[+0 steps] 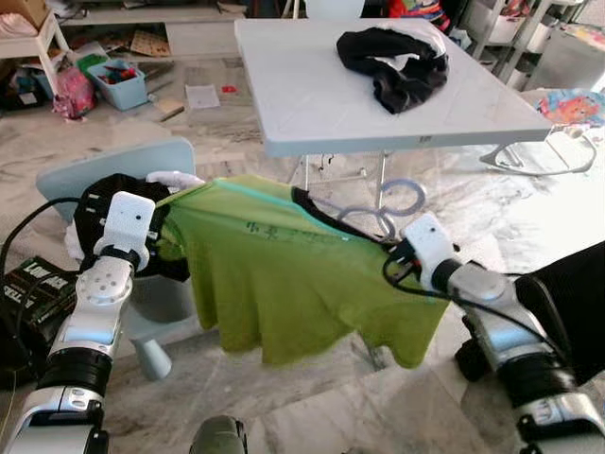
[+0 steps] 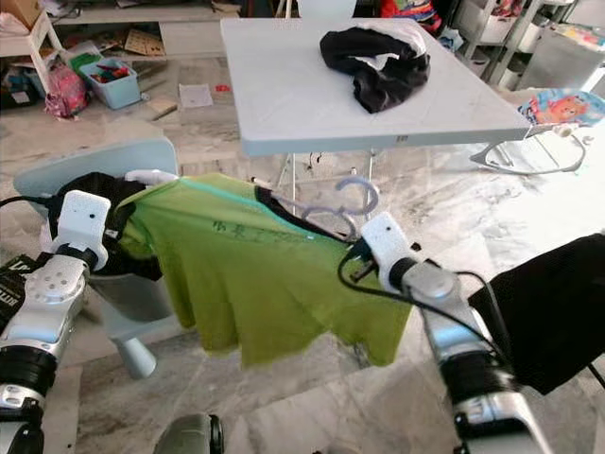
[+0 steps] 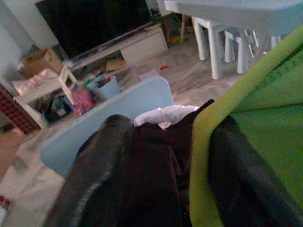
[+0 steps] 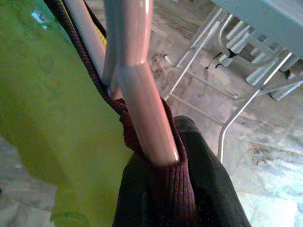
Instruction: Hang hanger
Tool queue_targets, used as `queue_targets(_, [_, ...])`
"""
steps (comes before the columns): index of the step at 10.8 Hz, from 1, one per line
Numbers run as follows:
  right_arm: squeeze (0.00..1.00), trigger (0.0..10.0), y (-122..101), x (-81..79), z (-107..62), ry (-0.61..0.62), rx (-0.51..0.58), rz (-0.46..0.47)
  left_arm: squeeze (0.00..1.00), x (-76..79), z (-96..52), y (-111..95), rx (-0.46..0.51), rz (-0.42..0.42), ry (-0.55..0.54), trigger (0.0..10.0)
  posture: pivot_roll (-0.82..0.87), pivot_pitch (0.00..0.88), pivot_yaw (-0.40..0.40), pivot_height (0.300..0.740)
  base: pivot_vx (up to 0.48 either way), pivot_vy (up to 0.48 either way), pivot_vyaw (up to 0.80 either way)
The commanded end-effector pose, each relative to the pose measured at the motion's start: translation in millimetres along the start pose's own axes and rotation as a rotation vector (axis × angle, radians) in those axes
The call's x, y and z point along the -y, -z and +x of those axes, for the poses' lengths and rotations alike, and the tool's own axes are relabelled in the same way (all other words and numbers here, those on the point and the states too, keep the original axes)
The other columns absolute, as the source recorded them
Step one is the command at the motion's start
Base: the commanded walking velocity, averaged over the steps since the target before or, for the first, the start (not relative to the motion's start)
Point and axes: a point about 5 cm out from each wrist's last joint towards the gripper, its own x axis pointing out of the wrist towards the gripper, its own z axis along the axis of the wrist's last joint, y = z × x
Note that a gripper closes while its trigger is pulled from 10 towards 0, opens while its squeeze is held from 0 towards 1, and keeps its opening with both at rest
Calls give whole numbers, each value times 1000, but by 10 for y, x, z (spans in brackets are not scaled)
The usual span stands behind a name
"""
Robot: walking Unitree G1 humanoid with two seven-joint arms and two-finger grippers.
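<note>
Item: green T-shirt [image 1: 284, 274] on pale hanger [image 1: 383, 203], held up before white tabletop [image 1: 312, 104].
Left claw [image 1: 163, 227]: open at shirt's shoulder.
Right claw [image 1: 389, 248]: clamping hanger and collar.
Handling: keep hook upright, shirt level.

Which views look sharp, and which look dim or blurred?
Left eye view: evenly lit, sharp on the green shirt and white table. Left wrist view: dimmer, soft, dark fingers blurred. Right wrist view: hanger very close, slightly soft.
</note>
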Motion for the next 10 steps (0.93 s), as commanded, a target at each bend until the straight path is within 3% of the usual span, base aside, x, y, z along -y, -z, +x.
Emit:
queue_targets(1, [0,10000,-21,188,-78,102,11,53,1000,-170,-8,101,-70,-86,-119,10000,-75,0,-57,740,0,0,0])
queue_targets(2, [0,10000,-91,210,-82,99,57,83,1000,-126,-31,167,-103,-107,-115,10000,-75,0,-57,740,0,0,0])
queue_targets(3, [0,10000,-291,334,-110,130,192,176,1000,-23,-68,261,-154,-163,-98,10000,-78,0,-60,740,0,0,0])
queue_targets(4, [0,10000,-484,470,-144,159,312,333,1000,110,-103,351,-217,-235,-64,10000,-80,0,-61,740,0,0,0])
queue_targets(5, [0,10000,-615,551,-157,183,384,406,1000,275,-121,394,-260,-303,1,10000,-79,0,-65,740,0,0,0])
queue_targets(7, [0,10000,-698,526,-141,175,417,405,1000,490,-124,331,-251,-290,112,10000,-77,0,-65,740,0,0,0])
queue_targets(8, [0,10000,-672,493,-123,183,395,389,1000,468,-100,238,-192,-259,102,10000,-77,0,-65,740,0,0,0])
queue_targets(9, [0,10000,-630,448,-106,225,352,314,1000,435,-57,67,-100,-236,99,10000,-71,0,-63,740,0,0,0])
queue_targets(10, [0,10000,-543,395,-69,281,260,222,1000,503,-38,-110,-20,-270,153,10000,-71,0,-62,740,0,0,0])
